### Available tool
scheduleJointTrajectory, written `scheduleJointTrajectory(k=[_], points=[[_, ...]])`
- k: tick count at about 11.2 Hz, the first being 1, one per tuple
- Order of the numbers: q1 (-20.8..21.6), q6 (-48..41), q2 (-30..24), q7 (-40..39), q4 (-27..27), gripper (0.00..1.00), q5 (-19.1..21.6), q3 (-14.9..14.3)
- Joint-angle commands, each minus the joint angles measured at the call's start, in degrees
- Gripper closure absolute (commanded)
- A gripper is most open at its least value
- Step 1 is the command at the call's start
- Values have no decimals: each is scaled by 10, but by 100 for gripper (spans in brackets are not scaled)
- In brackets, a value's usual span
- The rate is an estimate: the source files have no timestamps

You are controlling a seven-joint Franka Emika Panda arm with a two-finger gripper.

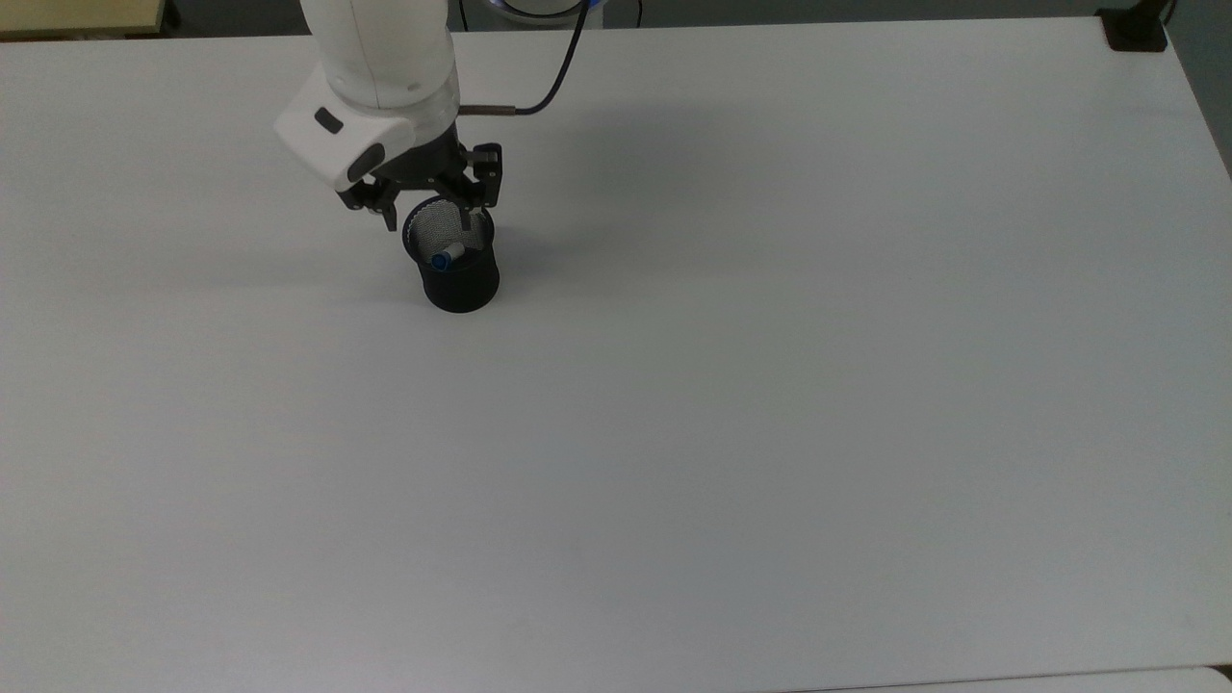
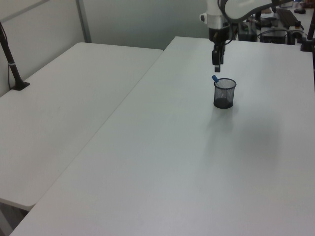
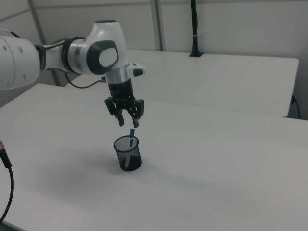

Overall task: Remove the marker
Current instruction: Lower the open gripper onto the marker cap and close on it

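Observation:
A black mesh cup (image 1: 460, 271) (image 2: 224, 93) (image 3: 128, 154) stands on the white table (image 1: 731, 385). The marker (image 1: 447, 256) (image 2: 215, 78) (image 3: 132, 135) leans inside it, blue cap sticking up above the rim. My gripper (image 1: 431, 218) (image 2: 216, 68) (image 3: 128, 121) hangs open just above the marker's cap, fingers pointing down. In the top view its fingertips straddle the cup's far rim. Nothing is between the fingers.
A second white table (image 2: 59, 113) adjoins on the left view's left. A black post base (image 1: 1134, 29) sits at the top view's far right corner. A cable (image 1: 553, 82) trails from the arm's wrist toward the table's far edge.

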Motion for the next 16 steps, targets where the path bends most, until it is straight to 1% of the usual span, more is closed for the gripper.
scheduleJointTrajectory(k=[1, 2, 4, 5, 6, 8, 9, 11, 13, 16], points=[[-2, 27, 9, -9, -17, 42, -11, -1], [0, 37, 11, -7, -22, 47, -11, -1], [3, 62, 22, 5, -29, 48, -12, -1], [3, 62, 26, 6, -29, 53, -17, -1], [3, 63, 26, 6, -29, 63, -21, -1], [4, 63, 27, 6, -29, 74, -21, -1], [4, 63, 26, 7, -28, 76, -21, -1], [3, 61, 26, 8, -28, 77, -20, -1], [3, 55, 21, 8, -26, 83, -17, -1], [-1, 52, 2, 12, -23, 84, -13, -1]])
